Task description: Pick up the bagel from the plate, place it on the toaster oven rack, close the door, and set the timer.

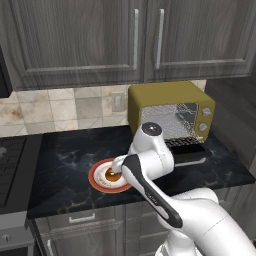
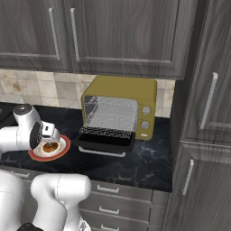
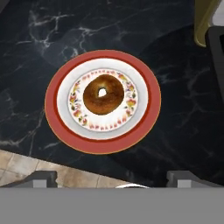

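The bagel [image 3: 103,94] is a golden-brown ring lying in the middle of the plate [image 3: 57,127], which is white with an orange-red rim and rests on the black marble counter. My gripper [image 3: 113,179] hangs straight above the plate, open, its two dark tips standing wide apart with nothing between them. From the base, the hand hovers just over the bagel [image 1: 112,176] and plate [image 1: 94,179]. To the right stands the yellow toaster oven [image 1: 170,100] with its door [image 1: 192,152] folded down flat and the wire rack [image 1: 165,122] visible inside. The right base view shows the bagel [image 2: 49,147], door [image 2: 106,137] and rack [image 2: 110,119].
Two knobs [image 2: 145,116] sit on the oven's right face. A stove top [image 1: 10,160] lies at the counter's left end. Grey cabinets hang overhead, and a tall cabinet [image 2: 207,113] closes off the right. The counter's front edge runs just below the plate.
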You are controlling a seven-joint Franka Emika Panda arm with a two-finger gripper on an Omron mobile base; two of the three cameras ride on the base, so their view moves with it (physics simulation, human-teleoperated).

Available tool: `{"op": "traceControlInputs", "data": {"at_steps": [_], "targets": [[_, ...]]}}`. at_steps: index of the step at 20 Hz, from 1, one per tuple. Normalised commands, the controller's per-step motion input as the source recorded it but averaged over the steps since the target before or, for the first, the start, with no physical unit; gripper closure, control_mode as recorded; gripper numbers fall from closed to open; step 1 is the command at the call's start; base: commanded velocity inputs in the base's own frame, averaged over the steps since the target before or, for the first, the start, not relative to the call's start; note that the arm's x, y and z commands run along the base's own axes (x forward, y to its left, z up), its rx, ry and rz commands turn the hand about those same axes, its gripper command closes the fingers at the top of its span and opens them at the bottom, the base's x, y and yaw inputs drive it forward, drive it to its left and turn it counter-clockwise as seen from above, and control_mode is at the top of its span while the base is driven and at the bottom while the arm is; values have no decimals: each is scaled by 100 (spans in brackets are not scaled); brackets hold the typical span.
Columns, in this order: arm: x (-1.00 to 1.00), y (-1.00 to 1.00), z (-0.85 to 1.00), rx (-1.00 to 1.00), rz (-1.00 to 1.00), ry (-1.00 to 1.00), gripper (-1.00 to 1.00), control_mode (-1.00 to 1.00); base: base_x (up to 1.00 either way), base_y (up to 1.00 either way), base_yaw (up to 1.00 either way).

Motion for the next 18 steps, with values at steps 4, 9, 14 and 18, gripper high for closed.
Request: {"op": "traceControlInputs", "data": {"at_steps": [4,9,14,18], "targets": [[8,0,-5,1,-15,0,-100,-100,0,0,0],[3,0,-8,5,-16,0,-100,-100,0,0,0],[6,0,-16,11,-11,1,-100,-100,0,0,0],[18,0,-26,5,0,4,-100,-100,0,0,0]]}}
